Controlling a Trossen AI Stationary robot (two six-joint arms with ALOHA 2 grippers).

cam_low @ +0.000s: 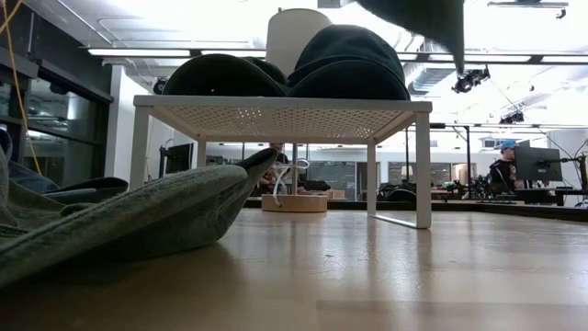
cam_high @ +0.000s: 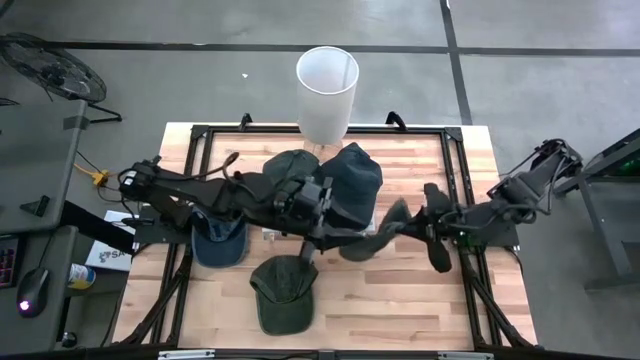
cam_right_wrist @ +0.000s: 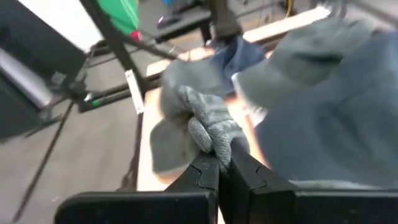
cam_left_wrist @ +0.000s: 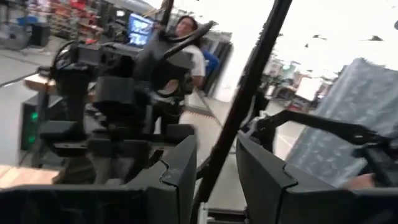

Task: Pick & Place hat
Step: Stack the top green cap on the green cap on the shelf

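Note:
My right gripper [cam_high: 408, 222] is shut on a grey-green hat [cam_high: 368, 238] held above the table's middle right. The hat shows bunched in the right wrist view [cam_right_wrist: 205, 121] and as a dark shape at the top of the low view [cam_low: 427, 23]. My left gripper [cam_high: 312, 240] hovers open over the table's middle, just left of the held hat, with nothing between its fingers [cam_left_wrist: 180, 177]. A dark green hat [cam_high: 290, 170] and a dark blue hat [cam_high: 352, 178] rest on a white perforated rack [cam_low: 276, 115]. My right gripper pinches a bunched fold of the hat's cloth [cam_right_wrist: 208, 134] between its two fingers, several layers gathered. The fingers come roughly level from the table's right side. The hat is lifted clear of the table and trails from the fingers toward the table's left.
A green cap [cam_high: 282, 292] lies on the table near the front edge, close to the low camera [cam_low: 138, 221]. A blue cap [cam_high: 218, 242] lies at the left. A white bucket [cam_high: 327, 80] stands near the far edge. People show in the room behind.

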